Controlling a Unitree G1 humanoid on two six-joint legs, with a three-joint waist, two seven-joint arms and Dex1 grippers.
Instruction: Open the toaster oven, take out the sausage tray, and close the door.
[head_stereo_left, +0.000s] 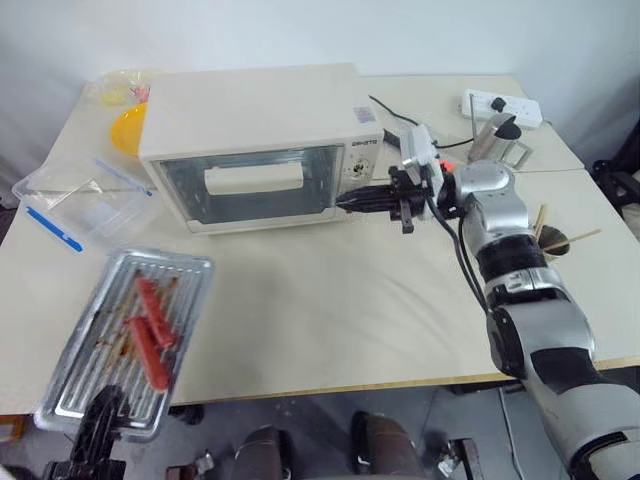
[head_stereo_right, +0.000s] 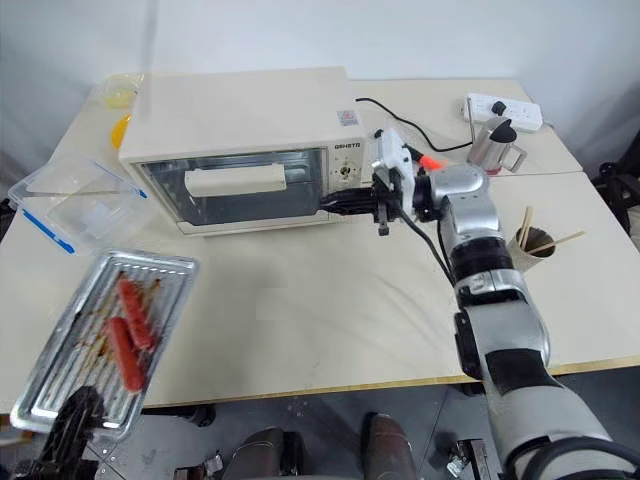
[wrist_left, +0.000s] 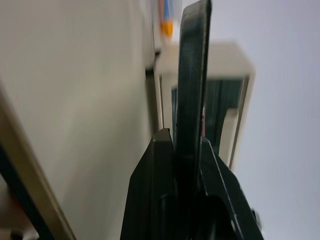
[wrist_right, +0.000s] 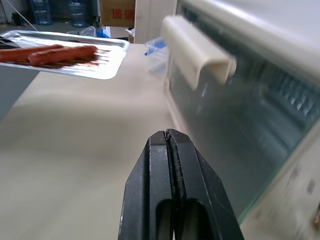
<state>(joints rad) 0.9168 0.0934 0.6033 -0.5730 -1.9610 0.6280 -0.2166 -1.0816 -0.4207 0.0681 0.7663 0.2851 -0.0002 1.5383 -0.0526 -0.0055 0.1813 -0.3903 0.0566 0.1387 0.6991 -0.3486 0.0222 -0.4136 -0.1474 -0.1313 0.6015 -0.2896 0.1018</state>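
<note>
I have the right gripper level in front of the toaster oven, its two black fingers pressed together on nothing, tips at the lower right corner of the door. The door stands upright and looks flush with the cream-white frame, its white bar handle up and away from my fingertips in the right wrist view — so I judge the closing push is done or nearly so, and the fingers are shut to make one blunt pusher.

The left gripper is low at the near table edge, clamped on the near rim of the sausage tray. The tray is out of the oven, well apart from my right gripper and across the table from it, its near end overhanging the edge; I read the grip as holding the tray up and carrying it. The red sausages lie along the ribbed bottom.

The left gripper is cut off by the frame edge. The left wrist view gives a blurred dark edge between the fingers. Whether my right fingertips touch the door frame I cannot tell.
</note>
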